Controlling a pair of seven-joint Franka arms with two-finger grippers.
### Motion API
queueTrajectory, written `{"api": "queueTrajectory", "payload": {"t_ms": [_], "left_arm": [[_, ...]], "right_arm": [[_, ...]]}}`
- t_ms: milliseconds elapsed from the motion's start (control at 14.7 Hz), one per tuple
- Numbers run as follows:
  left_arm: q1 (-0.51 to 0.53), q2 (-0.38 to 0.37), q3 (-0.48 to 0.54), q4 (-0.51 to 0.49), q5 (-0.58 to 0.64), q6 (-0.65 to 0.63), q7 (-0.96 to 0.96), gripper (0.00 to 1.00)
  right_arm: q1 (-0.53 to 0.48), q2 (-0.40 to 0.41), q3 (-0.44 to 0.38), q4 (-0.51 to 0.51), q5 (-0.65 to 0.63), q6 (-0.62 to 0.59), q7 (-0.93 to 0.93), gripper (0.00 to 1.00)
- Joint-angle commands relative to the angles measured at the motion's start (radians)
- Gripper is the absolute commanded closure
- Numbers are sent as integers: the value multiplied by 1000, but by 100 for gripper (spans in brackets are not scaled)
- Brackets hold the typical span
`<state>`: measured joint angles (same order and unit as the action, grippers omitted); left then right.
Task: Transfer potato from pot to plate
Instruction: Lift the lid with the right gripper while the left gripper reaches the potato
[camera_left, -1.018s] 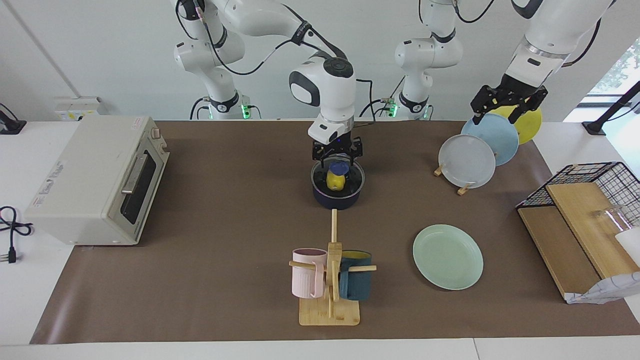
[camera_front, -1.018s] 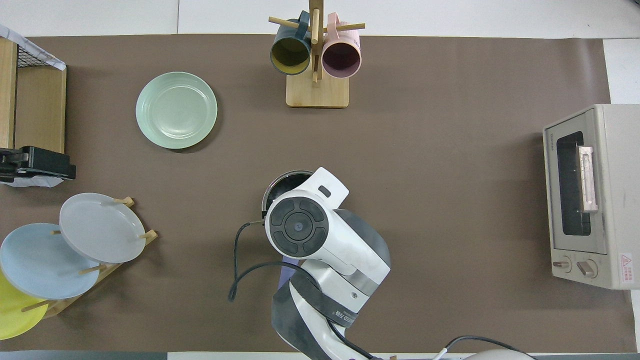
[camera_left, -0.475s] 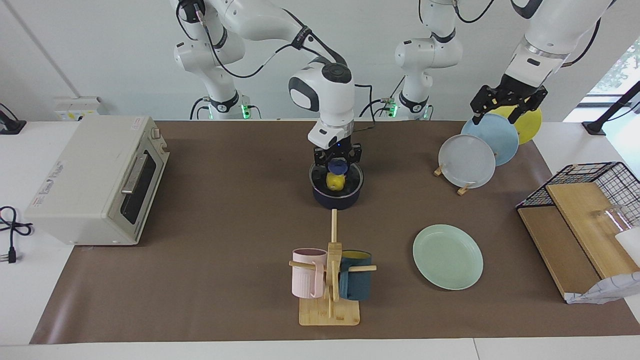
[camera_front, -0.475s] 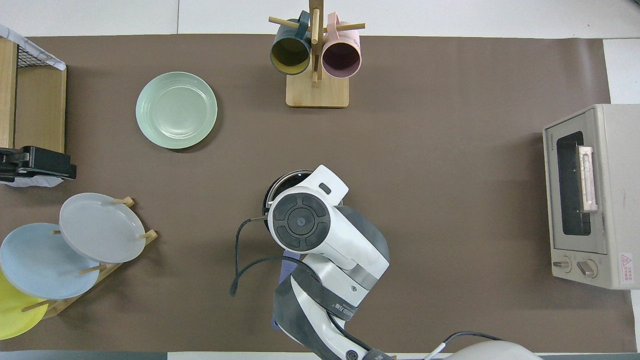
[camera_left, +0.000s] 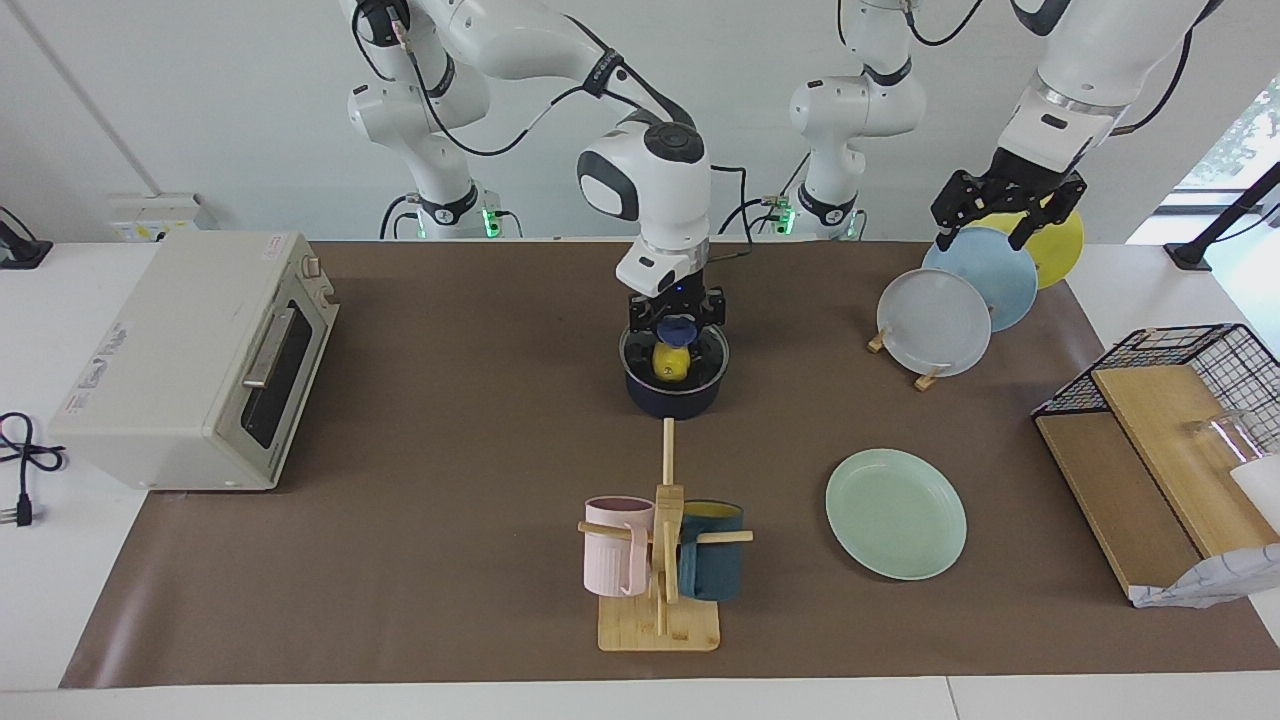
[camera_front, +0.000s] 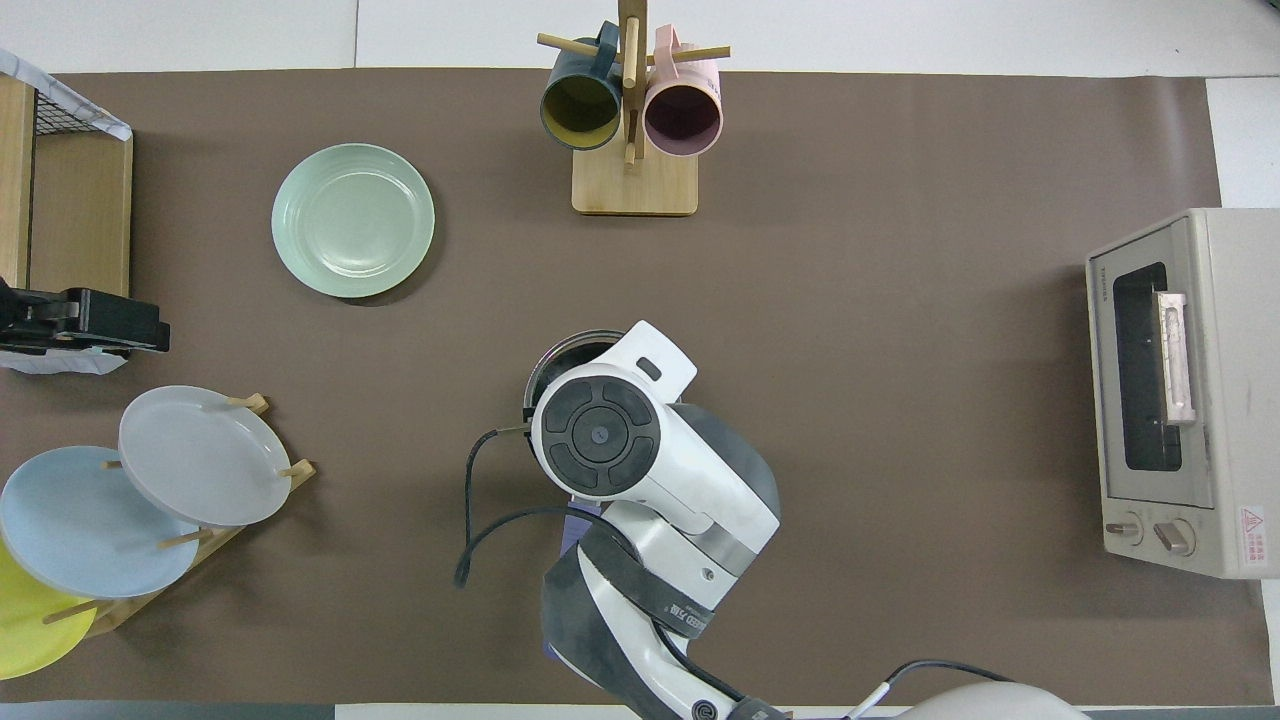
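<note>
Now right tool (camera_left: 674, 338) tight around lid knob (camera_left: 670, 362)

I saw a bright yellow potato (camera_left: 670, 362) in a dark navy pot (camera_left: 674, 398) with a black inside. The plate (camera_left: 895, 513) was pale mint green on a plain brown mat (camera_left: 450, 400). The rack plates were grey (camera_left: 933, 321), light blue (camera_left: 985, 275) and yellow (camera_left: 1060, 245). The mugs were pink (camera_left: 615, 545) and dark teal (camera_left: 712, 565), and the oven (camera_left: 190, 360) beige.

White wall (camera_left: 200, 120), bright window (camera_left: 1235, 140), brown-covered table (camera_left: 450, 450)
</note>
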<state>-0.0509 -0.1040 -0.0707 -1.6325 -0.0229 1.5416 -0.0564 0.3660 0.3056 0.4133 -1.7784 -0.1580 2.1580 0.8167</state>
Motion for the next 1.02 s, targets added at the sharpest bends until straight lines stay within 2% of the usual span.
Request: {"api": "queueTrajectory", "payload": {"t_ms": [0,136,475,747,950], "left_arm": [[-30,-26,-3,-35,1,29,-17,0],[-58,-26,-6,-35,1,35,-31,0],[-217,-13,-8,-56,0,92,-238,0],[-378,-16,-6,-190,1,221,-422,0],[-489,29,-6,-268,1,343,-575,0]], "right_arm": [[-15,12,10,83,-22,-75,9,47],[-45,12,10,93,-25,-93,-2,47],[-191,-16,10,85,-18,-164,-180,47],[-338,-52,10,47,-15,-259,-417,47],[-499,-85,12,-39,9,-258,-646,47]]}}
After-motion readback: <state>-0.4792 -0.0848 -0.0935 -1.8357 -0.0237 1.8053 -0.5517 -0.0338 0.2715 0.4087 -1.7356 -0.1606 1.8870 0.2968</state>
